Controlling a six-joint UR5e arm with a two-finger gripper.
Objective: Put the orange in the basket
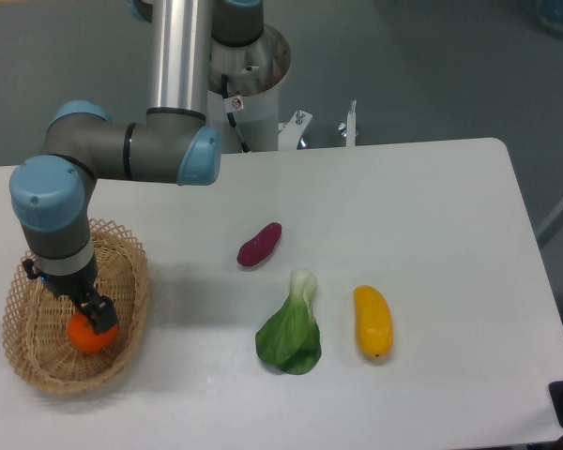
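now open claw [96, 314] at smooth round orange [89, 336] inside woven wicker basket [38, 370].

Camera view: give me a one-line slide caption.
Gripper at the orange inside the basket; other produce lies on the table.

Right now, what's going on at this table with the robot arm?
The arm is reaching down into the basket at the table's left end, with its gripper right on the orange, which sits inside the basket. The jaws are open and do not grip it. Out on the table lie a purple sweet potato, a leafy green and a yellow fruit, all untouched.
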